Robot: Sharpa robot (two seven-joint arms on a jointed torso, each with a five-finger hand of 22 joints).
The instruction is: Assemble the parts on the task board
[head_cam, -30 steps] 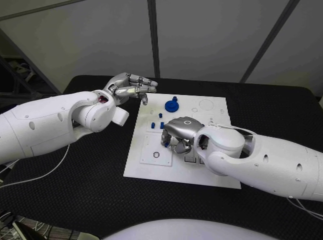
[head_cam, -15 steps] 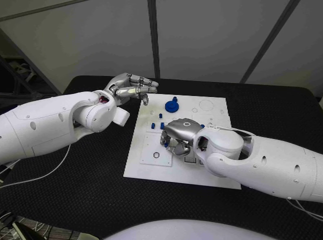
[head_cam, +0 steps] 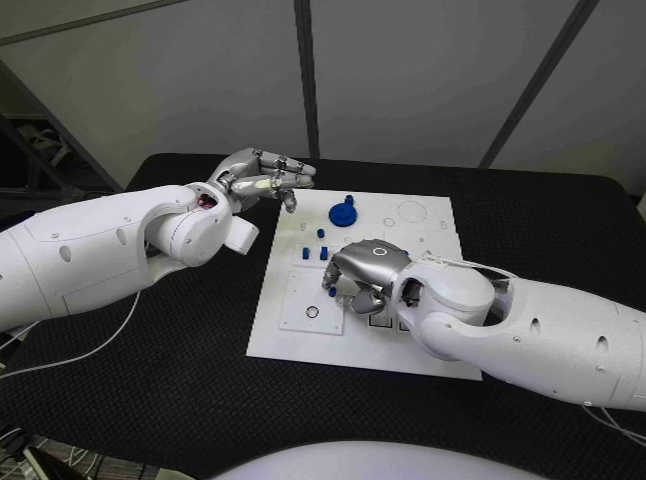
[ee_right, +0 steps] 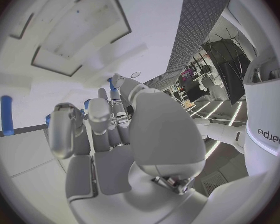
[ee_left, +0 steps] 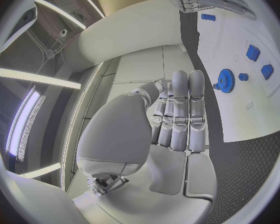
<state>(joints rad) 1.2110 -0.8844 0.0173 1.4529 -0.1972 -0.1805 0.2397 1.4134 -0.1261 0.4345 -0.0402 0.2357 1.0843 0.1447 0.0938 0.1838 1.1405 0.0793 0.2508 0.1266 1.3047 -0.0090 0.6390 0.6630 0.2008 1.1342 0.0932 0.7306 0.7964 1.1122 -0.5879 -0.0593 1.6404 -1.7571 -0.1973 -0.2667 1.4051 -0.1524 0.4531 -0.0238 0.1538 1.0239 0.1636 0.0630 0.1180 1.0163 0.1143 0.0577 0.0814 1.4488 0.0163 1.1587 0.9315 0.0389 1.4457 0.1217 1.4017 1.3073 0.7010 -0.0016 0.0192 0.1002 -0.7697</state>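
Right silver many-fingered hand [head_cam: 364, 272] had slid slightly toward the robot over the middle of the white rectangular task board [head_cam: 297, 330] since a second ago; left hand [head_cam: 261, 176] hadn't shifted. Right hand sat fingers-down, curled over small blue plastic parts, one small blue piece [head_cam: 332, 291] showing at its fingertips. Couldn't tell whether it was actually pinched or just touched. Posture looked like a pick or seat on that spot. Left hand hovered off the board's far left corner, fingers curled together, holding nothing, likely parked clear. Blue round gear-like part [head_cam: 345, 211] lay on the board's far end; small blue pegs [head_cam: 313, 250] between it and the right hand.
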